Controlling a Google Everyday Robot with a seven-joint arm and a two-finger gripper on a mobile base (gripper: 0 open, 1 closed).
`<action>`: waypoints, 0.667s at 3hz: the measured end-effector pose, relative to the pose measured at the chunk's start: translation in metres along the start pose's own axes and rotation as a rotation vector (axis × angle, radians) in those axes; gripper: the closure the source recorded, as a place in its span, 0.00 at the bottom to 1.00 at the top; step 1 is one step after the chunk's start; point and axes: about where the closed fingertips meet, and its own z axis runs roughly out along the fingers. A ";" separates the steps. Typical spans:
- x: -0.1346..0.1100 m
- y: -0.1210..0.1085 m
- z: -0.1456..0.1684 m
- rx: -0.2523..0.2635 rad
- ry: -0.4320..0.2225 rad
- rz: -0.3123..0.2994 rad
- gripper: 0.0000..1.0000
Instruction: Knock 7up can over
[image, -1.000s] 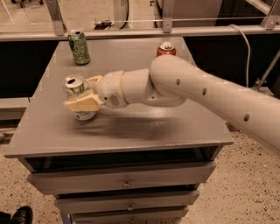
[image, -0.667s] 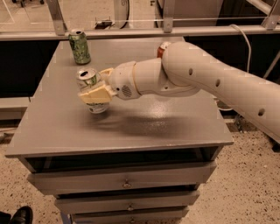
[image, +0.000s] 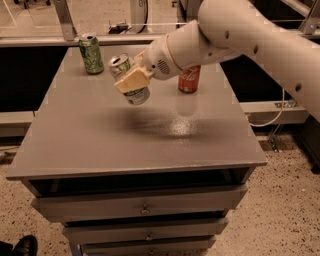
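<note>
The 7up can (image: 126, 75), white and silver with a green lower band, is tilted with its top leaning left and is lifted off the grey table (image: 90, 135). My gripper (image: 132, 80) is shut on the can's middle, its tan finger (image: 132, 80) across the can's front. The white arm reaches in from the upper right.
An all-green patterned can (image: 91, 53) stands upright at the table's back left. A red Coca-Cola can (image: 189, 78) stands upright at the back right, partly behind my arm. Drawers are below the table's front edge. A shoe (image: 22, 246) is on the floor at the bottom left.
My gripper has moved right and up with the 7up can in it. The can has come off the table and tilted further to the left.
</note>
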 end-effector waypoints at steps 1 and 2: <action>0.006 -0.035 -0.013 0.000 0.153 -0.064 1.00; 0.023 -0.041 -0.014 -0.064 0.327 -0.139 1.00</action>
